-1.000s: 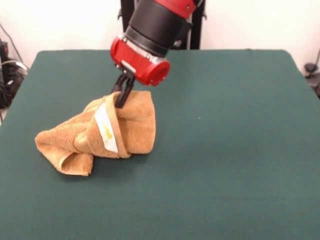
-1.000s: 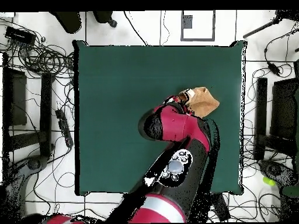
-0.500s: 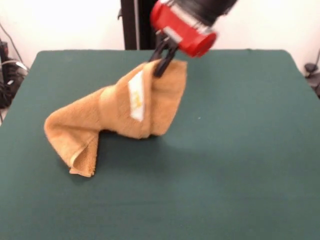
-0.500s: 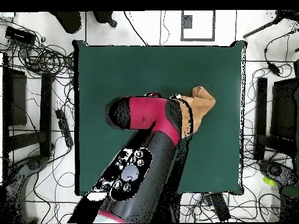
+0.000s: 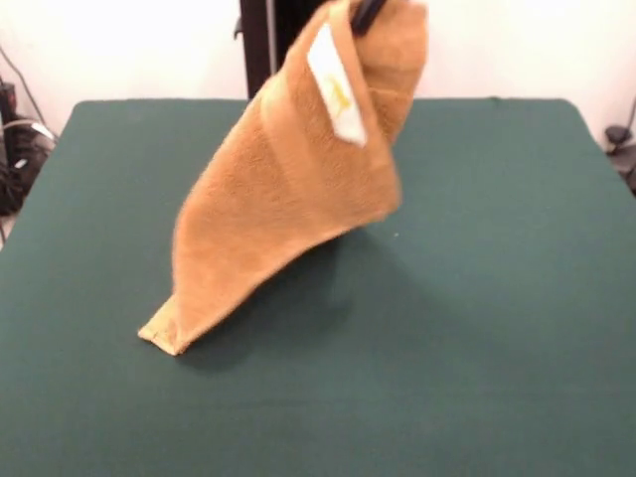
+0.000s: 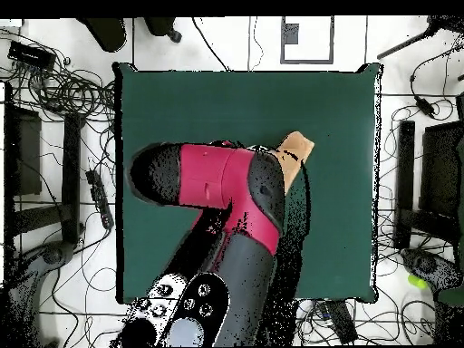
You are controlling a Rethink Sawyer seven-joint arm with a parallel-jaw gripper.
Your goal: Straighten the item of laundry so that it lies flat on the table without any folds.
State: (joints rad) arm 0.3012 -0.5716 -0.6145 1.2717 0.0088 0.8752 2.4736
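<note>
At the near end, a hemmed corner of the orange-tan towel (image 5: 288, 179) touches the green worktop (image 5: 477, 328), well below and to the left of the jaws in the front view. From there the cloth rises slanting, folded on itself, its white tag (image 5: 336, 84) just below the jaws. At the top edge the jaws (image 5: 366, 12) seem clenched on the towel's upper corner, though only their dark tips show. Overhead, the red and black arm (image 6: 222, 195) hides most of the towel
</note>
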